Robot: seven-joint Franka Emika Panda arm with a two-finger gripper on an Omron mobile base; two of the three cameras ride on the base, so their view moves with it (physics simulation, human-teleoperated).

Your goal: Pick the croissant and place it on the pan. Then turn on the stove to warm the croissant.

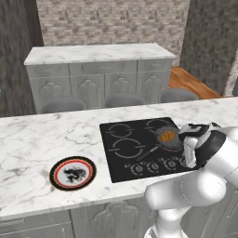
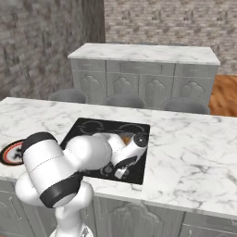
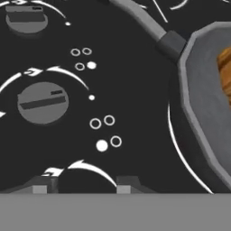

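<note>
Fingertips (image 3: 39, 186) rise dark and apart with nothing between them, low over the flat black glass stove (image 1: 125, 135) beside a round grey knob (image 3: 43, 102) — its small dark grey frying pan (image 1: 167, 138), partly cut off, holds the golden-brown croissant (image 1: 168, 135), half hidden.

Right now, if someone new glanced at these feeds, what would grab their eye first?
Probably the white arm bent low over the black stove set in the marble counter, with the pincer hovering just above the row of knobs. Next, the croissant sitting golden in the pan on a right-hand burner. Then the plate with its red and black rim, alone on the counter left of the stove.
</note>
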